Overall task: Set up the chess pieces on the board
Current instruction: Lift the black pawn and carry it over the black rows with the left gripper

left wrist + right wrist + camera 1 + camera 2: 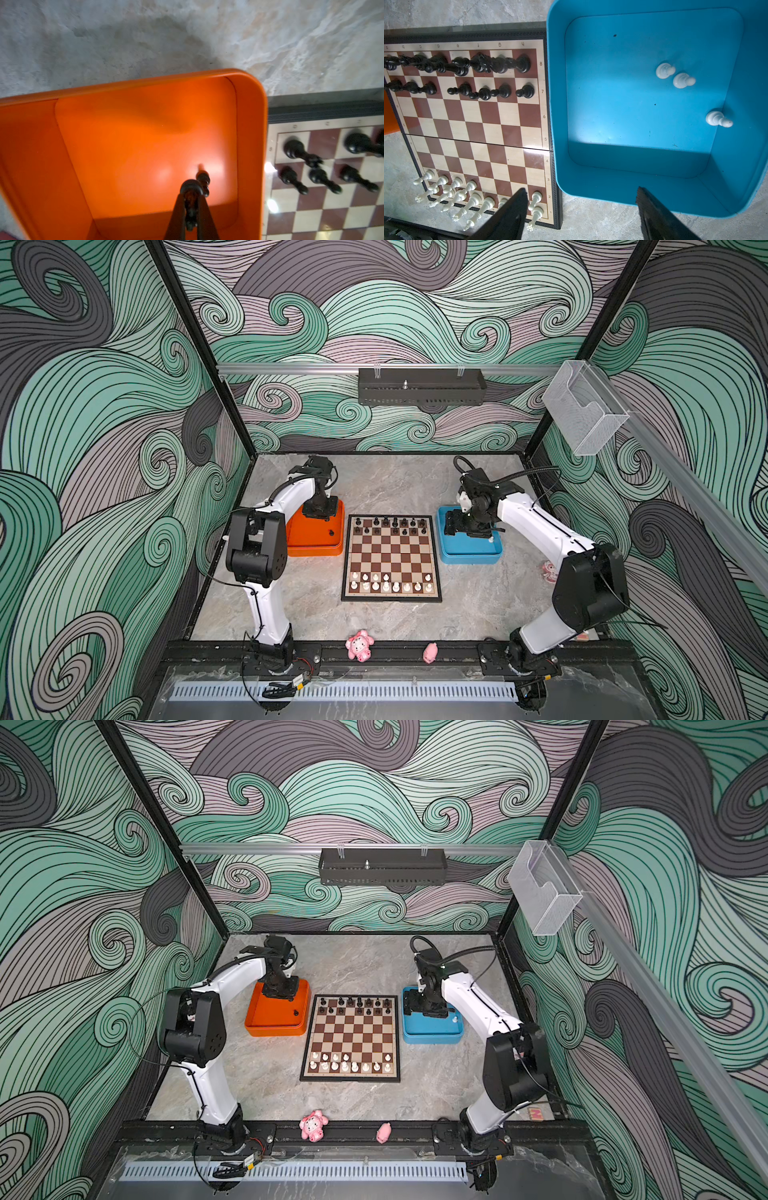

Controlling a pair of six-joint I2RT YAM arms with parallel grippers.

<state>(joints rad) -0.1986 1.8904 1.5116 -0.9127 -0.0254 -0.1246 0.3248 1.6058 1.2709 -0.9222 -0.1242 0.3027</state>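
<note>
Black chess pieces (390,524) upright on two far rows of board (390,556), one gap in second row. White chess pieces (390,583) on two near rows, gaps in pawn row. One black piece (191,187) pinched by left gripper (191,197), clenched tight, low inside orange tray (135,87) just left of board. Spare black piece (331,532) on tray floor nearby. Three white pawns (683,80) on floor of blue tray (556,104), just right of board. Right gripper (581,189) above blue tray, jaws spread wide, grasping nothing. Grey marbled table (374,489) beneath all.
</note>
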